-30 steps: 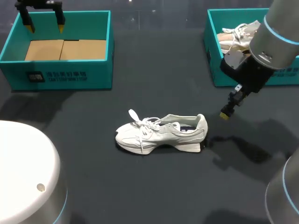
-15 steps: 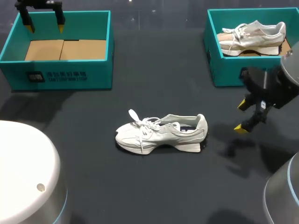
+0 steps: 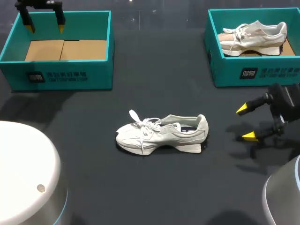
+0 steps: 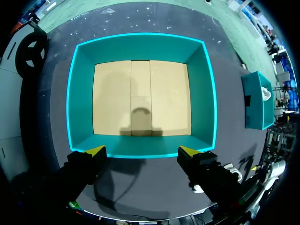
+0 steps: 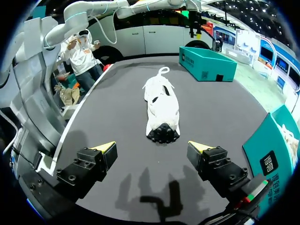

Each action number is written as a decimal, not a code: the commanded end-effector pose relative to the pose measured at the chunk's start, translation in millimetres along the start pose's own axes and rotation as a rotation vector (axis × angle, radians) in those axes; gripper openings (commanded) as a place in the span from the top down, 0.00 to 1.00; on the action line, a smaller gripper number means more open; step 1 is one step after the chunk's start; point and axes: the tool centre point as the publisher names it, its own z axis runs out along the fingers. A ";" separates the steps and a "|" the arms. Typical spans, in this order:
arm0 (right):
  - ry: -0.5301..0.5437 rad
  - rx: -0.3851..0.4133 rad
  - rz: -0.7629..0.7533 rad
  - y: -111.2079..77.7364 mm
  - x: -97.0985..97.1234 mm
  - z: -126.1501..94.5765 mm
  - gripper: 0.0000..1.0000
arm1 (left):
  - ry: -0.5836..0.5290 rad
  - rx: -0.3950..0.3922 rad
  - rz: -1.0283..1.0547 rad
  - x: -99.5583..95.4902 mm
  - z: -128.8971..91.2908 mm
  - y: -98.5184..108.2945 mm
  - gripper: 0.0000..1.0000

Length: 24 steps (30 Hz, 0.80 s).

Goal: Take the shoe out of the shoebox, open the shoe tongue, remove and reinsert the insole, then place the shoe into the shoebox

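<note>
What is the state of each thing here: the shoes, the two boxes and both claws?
Shoe on the table: upright on its sole, outside both boxes.
Left shoebox: open, empty.
Right shoebox: open, holding a second shoe.
Left claw: open, holding nothing.
Right claw: open, apart from the shoe.

Beside the right gripper [image 5: 152, 146], the box [image 5: 276, 150] was cut off by the rim. Ahead of it, the shoe [image 5: 161, 105] showed heel-first, its inside hidden in that view.
</note>
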 end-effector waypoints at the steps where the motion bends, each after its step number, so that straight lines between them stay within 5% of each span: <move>1: -0.008 -0.373 -0.008 -6.3 4.0 -0.7 0.00 | 0.000 -0.001 0.000 0.0 -0.3 0.0 0.00; 5: -0.008 -0.373 -0.008 -6.3 4.0 -0.7 0.00 | 0.000 -0.001 0.000 0.0 -0.3 0.0 0.00; 11: -0.007 -0.506 -0.039 -20.4 -6.2 8.3 0.00 | 0.000 -0.001 0.000 0.0 -0.3 0.0 0.00; 24: -0.042 -0.422 -0.086 -18.7 -7.3 23.5 0.00 | 0.000 -0.001 0.000 0.0 -0.3 0.0 0.00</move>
